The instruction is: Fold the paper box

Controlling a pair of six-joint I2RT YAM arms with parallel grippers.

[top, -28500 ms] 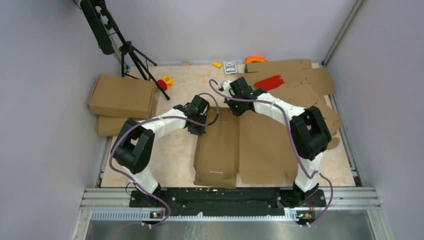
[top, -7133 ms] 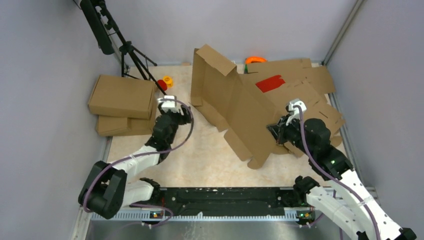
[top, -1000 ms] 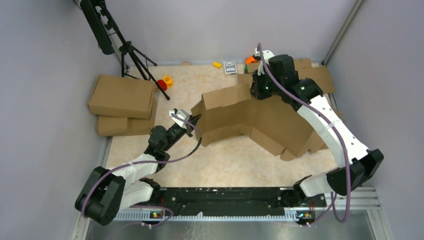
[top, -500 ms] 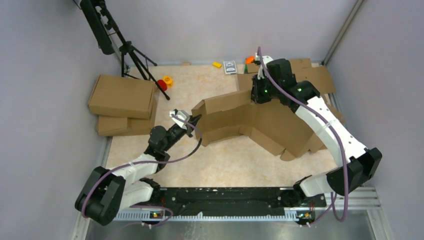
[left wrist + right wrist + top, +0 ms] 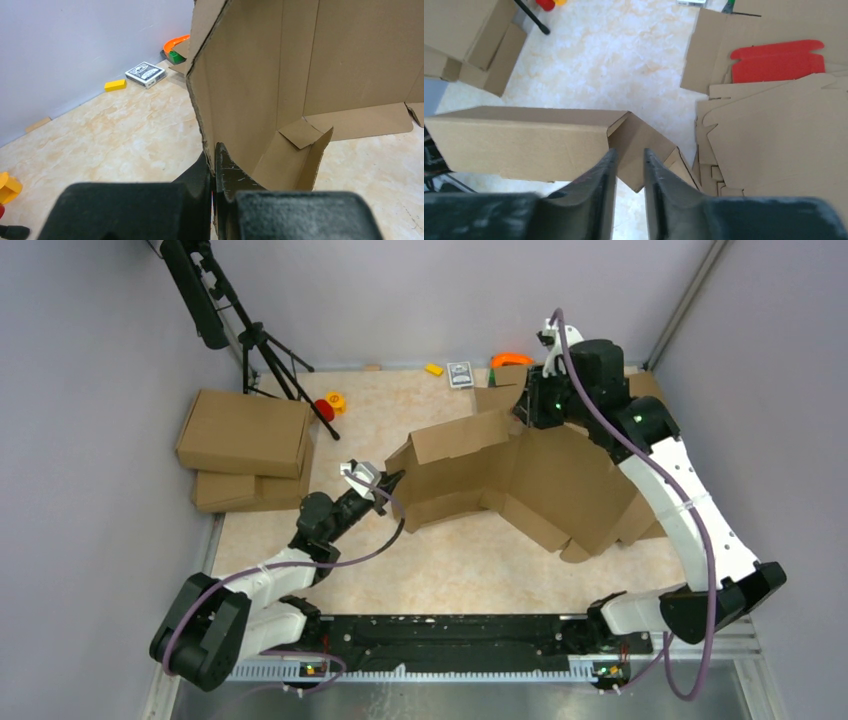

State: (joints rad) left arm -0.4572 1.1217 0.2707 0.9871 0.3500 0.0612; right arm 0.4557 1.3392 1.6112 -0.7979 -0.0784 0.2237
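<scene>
The paper box [image 5: 500, 475], matte brown corrugated card with creased, half-raised panels, stands mid table [image 5: 400, 570]. The left gripper [image 5: 214, 150], arm stretched low, pinches its ragged 9 o'clock edge. The right gripper [image 5: 629, 152], arm arched high, hovers slightly parted and empty over its 1 o'clock corner.

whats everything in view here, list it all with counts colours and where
paper box: one, brown, half-folded, mid-table
folded boxes: two, brown, stacked at the table's left edge
flat cardboard sheets: heap, brown, far right; count unclear
red sheet: one, red, among that heap
card deck: one, dark and white, far edge
yellow block: one, yellow, beside the deck
orange curved piece: one, orange, far edge
red toy: one, red, by the tripod's foot
yellow toy: one, yellow, beside it
tripod: one, black, far left
table: one, beige marbled
left gripper: shut on the paper box's left edge
right gripper: slightly open, above the box, empty
</scene>
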